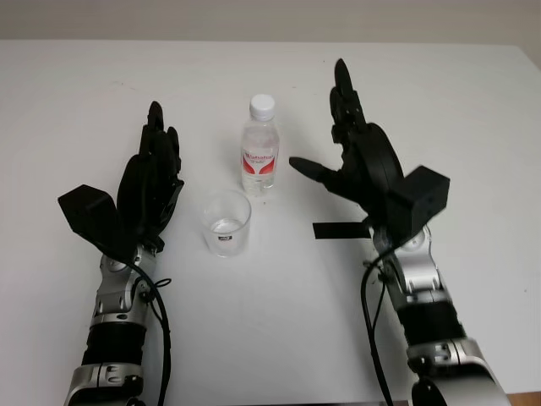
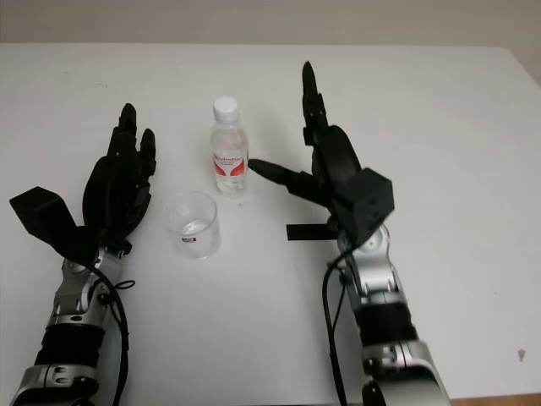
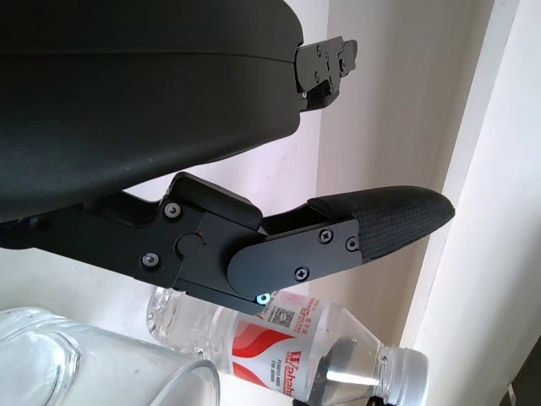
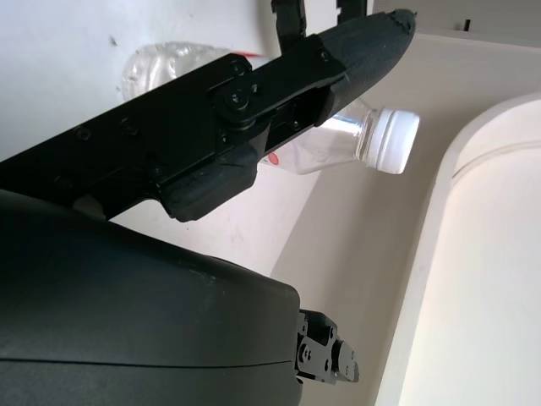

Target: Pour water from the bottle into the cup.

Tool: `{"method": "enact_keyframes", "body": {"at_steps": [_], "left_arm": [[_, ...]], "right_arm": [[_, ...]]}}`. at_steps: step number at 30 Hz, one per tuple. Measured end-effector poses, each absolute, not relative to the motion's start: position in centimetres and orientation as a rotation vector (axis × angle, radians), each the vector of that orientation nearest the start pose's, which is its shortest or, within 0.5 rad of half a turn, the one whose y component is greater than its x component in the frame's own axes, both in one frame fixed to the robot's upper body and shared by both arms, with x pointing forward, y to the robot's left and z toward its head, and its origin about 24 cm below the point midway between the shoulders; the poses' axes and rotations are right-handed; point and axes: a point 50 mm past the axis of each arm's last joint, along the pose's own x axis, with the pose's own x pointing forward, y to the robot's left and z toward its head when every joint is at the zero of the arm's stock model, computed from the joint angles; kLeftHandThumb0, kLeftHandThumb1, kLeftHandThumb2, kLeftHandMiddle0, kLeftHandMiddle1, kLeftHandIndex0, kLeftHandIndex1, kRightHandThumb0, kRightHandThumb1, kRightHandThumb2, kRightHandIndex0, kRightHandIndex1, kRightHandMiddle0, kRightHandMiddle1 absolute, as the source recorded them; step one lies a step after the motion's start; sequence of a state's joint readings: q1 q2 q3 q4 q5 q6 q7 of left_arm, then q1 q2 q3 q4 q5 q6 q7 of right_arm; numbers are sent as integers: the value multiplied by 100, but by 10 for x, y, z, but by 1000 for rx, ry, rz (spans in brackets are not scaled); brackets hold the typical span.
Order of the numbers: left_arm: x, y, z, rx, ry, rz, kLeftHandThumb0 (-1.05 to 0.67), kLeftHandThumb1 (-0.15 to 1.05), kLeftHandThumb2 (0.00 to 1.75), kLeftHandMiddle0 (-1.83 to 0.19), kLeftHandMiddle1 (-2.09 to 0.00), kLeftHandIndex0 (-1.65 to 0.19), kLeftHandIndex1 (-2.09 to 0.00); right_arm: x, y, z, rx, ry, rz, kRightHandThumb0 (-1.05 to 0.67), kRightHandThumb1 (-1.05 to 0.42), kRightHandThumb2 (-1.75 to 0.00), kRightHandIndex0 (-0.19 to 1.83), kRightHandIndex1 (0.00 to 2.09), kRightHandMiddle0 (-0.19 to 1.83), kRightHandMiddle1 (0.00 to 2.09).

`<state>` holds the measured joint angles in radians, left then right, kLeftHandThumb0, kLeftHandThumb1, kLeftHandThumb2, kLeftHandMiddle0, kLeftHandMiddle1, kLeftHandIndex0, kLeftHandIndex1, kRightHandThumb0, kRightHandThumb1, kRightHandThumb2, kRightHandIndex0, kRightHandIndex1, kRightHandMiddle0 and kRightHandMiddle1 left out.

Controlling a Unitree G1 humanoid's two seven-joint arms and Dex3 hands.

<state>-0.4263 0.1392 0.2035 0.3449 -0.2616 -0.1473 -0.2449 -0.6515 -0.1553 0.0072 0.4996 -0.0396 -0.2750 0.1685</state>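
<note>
A clear water bottle point(image 1: 259, 146) with a white cap and a red-and-white label stands upright at the middle of the white table point(image 1: 270, 304). Just in front of it, slightly to its left, stands a clear plastic cup point(image 1: 226, 223) holding very little. My right hand point(image 1: 342, 144) is open to the right of the bottle, its thumb point(image 1: 309, 172) pointing toward the bottle's base without touching it. My left hand point(image 1: 155, 165) is open to the left of the cup, apart from it. The bottle point(image 3: 287, 338) and the cup rim point(image 3: 101, 364) also appear in the left wrist view.
A small black strip point(image 1: 341, 229) lies on the table under my right hand. The table's far edge meets a pale wall point(image 1: 270, 21).
</note>
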Motion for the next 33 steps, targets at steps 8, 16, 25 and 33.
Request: {"method": "enact_keyframes", "body": {"at_steps": [8,16,25,33], "left_arm": [[328,190,104,-148,-268,-113,-82,105,68,19,-4,19,-1],[328,190,104,-148,-267,-112,-82,105,68,19,-3,19,0],[328,190,104,-151,-267,-106,-82,105,66,19,-5,19,-1],[328,190,104,-151,-265,-101,-83,105,67,19,-5,19,-1]], "right_arm": [[379,-115,139,-303,-322,326,-105,-91,-5,-19,0,-19,0],[384,-108,128,-342,-286,334,-105,-92,-6,-19,0,-19,0],[386,-92,125,-326,-259,398,-103,-90,-5,-19,0,-19,0],[384,-82,116,-312,-229,454,-100,-89,-5,-19,0,-19,0]]}}
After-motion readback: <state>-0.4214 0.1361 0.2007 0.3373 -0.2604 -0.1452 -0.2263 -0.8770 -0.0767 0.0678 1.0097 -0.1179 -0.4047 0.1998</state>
